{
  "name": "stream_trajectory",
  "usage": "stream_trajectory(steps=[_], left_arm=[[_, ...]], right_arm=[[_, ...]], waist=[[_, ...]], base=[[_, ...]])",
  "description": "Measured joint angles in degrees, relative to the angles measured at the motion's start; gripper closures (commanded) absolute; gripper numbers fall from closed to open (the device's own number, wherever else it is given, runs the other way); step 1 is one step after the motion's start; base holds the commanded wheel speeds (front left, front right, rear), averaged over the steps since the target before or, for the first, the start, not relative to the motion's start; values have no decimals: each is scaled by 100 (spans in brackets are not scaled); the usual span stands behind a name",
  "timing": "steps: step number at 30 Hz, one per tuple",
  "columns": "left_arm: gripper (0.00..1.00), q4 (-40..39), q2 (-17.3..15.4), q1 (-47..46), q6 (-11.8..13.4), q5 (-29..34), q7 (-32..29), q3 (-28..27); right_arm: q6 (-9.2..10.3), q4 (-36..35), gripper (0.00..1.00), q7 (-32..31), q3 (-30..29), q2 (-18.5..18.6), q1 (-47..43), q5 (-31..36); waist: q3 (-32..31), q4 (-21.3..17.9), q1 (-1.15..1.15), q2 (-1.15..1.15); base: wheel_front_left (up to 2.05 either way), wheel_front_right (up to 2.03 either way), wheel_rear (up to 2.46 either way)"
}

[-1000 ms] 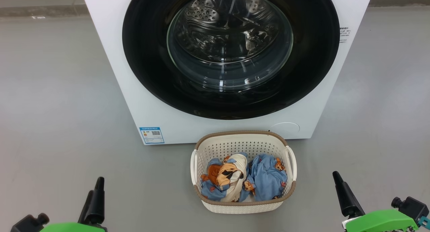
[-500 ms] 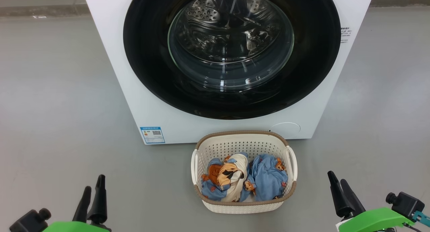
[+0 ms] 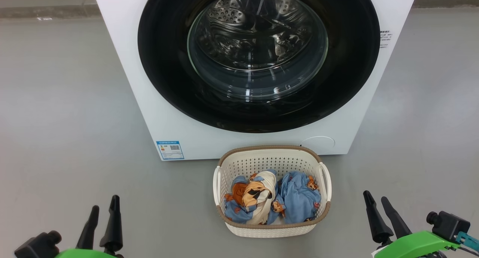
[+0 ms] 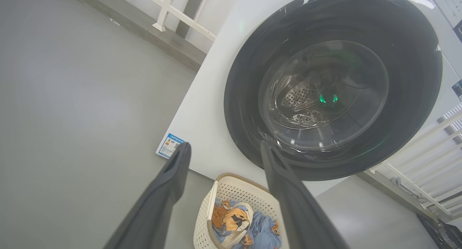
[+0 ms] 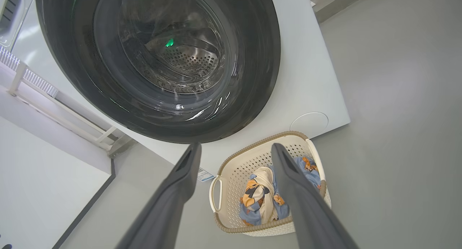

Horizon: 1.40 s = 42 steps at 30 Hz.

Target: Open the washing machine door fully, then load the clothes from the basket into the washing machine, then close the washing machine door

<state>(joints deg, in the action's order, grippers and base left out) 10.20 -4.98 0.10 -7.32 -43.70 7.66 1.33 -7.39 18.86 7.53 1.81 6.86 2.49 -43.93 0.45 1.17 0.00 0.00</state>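
Two bundles of light blue, orange-printed clothes [image 3: 295, 198] are lying in the cream basket [image 3: 262, 162] just before the washing machine [image 3: 127, 82]; its glossy black door [image 3: 164, 63] is sitting shut; left gripper [image 3: 105, 202] and right gripper [image 3: 375, 196] are hanging wide, empty

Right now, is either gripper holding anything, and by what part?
Nothing is held. The left gripper and right gripper both stand open and empty; the clothes lie in the basket.

— What colours lie ahead of the right gripper [image 3: 375, 196]?
— White washer [image 3: 123, 63], glossy black door [image 3: 161, 63] rim.
— And the basket [image 3: 262, 228] just left of it?
— Cream, perforated, with a brown woven-look rim. Its clothes [image 3: 299, 198] are light blue with orange-brown cartoon prints, one part cream and orange.
— The gripper itself?
— Black, on a green mount [image 3: 411, 245]. Grey floor [image 3: 56, 101] beneath.
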Motion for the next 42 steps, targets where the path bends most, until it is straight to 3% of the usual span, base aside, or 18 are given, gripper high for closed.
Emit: stream_trajectory(steps=[42], left_arm=[[0, -168, -269, 112, -2, 2314, 656, 152]], right_arm=[[0, -162, 0, 677, -109, 126, -77, 2430]], waist=[[96, -94, 0, 0]], base=[[0, 0, 0]])
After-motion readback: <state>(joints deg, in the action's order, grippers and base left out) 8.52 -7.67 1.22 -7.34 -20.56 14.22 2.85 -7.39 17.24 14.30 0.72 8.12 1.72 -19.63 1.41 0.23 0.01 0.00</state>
